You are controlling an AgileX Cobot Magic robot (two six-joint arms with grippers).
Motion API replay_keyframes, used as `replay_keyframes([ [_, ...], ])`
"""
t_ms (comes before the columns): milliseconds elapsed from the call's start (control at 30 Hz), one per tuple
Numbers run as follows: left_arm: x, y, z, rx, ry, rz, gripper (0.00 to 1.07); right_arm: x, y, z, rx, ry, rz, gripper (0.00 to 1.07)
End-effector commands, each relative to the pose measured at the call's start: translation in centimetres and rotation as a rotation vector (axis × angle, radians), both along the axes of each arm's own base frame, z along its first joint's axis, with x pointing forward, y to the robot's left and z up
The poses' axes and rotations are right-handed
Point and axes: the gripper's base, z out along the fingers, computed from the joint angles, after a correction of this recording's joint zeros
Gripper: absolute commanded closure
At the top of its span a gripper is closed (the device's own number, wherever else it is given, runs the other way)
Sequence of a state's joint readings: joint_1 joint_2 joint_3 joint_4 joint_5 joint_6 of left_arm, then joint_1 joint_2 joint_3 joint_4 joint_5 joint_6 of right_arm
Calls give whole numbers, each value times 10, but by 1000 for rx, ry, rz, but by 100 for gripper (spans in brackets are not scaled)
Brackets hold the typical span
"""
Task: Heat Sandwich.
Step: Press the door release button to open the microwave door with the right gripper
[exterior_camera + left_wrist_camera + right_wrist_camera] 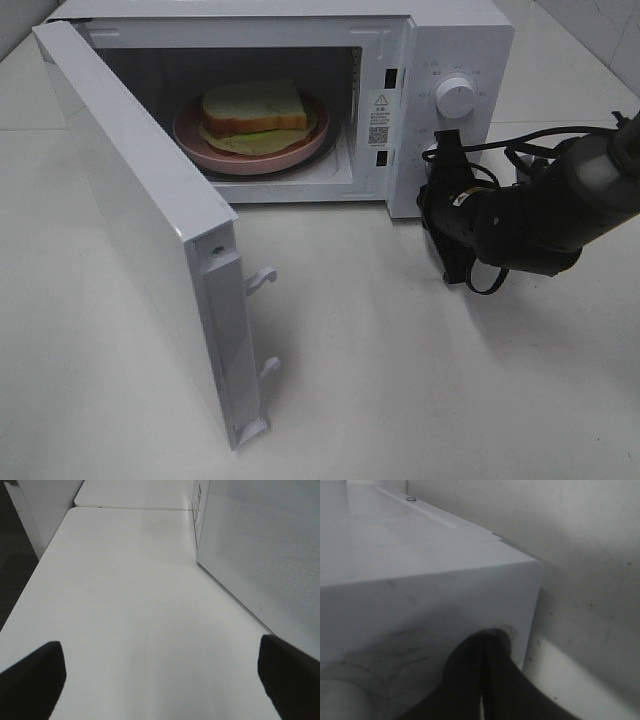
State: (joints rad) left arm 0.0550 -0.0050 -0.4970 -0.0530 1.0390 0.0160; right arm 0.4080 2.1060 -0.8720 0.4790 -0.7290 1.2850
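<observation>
The sandwich [255, 108] is sitting on a pink plate [250, 160] inside the white microwave [450, 50], on the right part of the cavity. It's looking like a thick slice of pale bread on top with a browner crust edge, and a floppy yellow-green layer is poking out underneath and spreading over the plate.

The microwave door [130, 220] is hanging wide open, swinging out to the left and toward the near side of the white table [400, 380].

The right claw [445, 152] is reaching in from the right, with its fingers pinched together and nothing between them. Its tips are resting right up against the control panel, just below the round knob [456, 97]. In the right wrist view those dark fingers [470, 680] are meeting the white panel near its corner.

The left claw [160, 677] is hovering low over the bare table with its fingers spread wide and carrying nothing, while the dotted face of the door [260, 555] is standing just beside it.
</observation>
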Motion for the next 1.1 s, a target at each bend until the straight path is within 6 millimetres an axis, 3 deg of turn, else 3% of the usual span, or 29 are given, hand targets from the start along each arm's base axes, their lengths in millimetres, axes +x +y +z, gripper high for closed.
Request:
replay_keyframes([
  [33, -4, 0, 0, 0, -28, 0, 9, 34, -5, 47, -7, -336, -24, 107],
  [433, -4, 0, 0, 0, -28, 0, 9, 28, -6, 37, -16, -262, -2, 106],
  [667, -4, 0, 0, 0, -28, 0, 9, 6, -11, 26, -11, -164, 12, 105],
  [1100, -4, 0, 0, 0, -28, 0, 9, -39, -20, 27, -24, -40, 96, 105],
])
